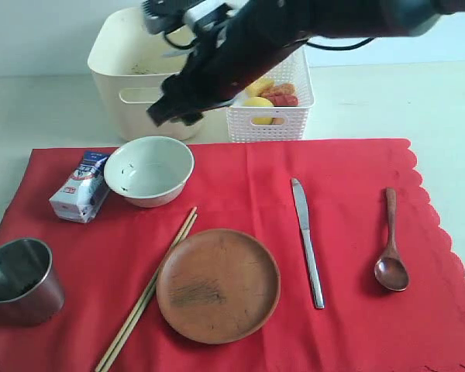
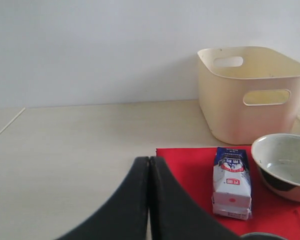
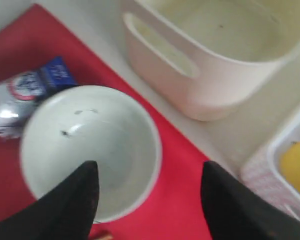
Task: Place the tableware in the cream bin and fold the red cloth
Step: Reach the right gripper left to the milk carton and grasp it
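The right pincer (image 3: 147, 172) is seen with its two dark fingers spread well apart and nothing held between them. The pale bowl (image 3: 90, 150) is set upright on the red cloth (image 3: 180, 200) just below it. One finger is placed over the bowl's hollow and the other outside the rim; contact cannot be told. The cream bin (image 3: 215, 95) is stood on the table (image 2: 80, 150) just beyond the bowl. The left pincer (image 2: 149, 167) is pressed shut on nothing.

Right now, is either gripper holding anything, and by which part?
Nothing is held: right gripper open above the pale bowl, left gripper shut empty.
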`<state>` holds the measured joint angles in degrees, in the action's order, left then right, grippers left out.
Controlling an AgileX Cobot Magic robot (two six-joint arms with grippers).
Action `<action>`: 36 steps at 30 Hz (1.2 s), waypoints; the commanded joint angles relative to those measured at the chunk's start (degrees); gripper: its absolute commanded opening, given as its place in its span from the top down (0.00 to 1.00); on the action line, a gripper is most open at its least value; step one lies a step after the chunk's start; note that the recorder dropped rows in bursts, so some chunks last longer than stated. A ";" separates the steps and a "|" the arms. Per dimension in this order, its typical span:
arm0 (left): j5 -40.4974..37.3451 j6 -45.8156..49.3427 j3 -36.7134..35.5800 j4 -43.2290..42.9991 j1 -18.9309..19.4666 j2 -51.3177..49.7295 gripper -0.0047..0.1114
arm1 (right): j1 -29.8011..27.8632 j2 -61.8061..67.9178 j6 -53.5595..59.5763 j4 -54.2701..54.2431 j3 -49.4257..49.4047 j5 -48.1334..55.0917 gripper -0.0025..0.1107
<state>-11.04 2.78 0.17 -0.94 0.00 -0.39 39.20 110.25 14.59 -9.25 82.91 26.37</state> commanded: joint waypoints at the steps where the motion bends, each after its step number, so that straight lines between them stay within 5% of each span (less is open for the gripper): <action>1: 0.00 -0.03 -0.17 0.31 0.00 0.39 0.95 | 6.72 0.49 0.44 0.24 0.31 -6.13 0.37; 8: 0.00 -0.03 -0.17 0.31 0.00 0.39 0.95 | 11.02 5.42 0.96 0.24 1.81 -14.32 0.21; 24: 0.00 -0.03 -0.17 0.31 0.00 0.39 0.95 | 11.44 26.24 8.61 0.44 32.17 8.06 0.20; 36: 0.00 -0.03 -0.17 0.31 0.00 0.39 0.95 | 11.44 32.53 14.32 0.36 37.41 10.76 0.20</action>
<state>-11.04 2.78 0.17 -0.94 0.00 -0.39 50.62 141.84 27.90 -9.42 119.92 37.48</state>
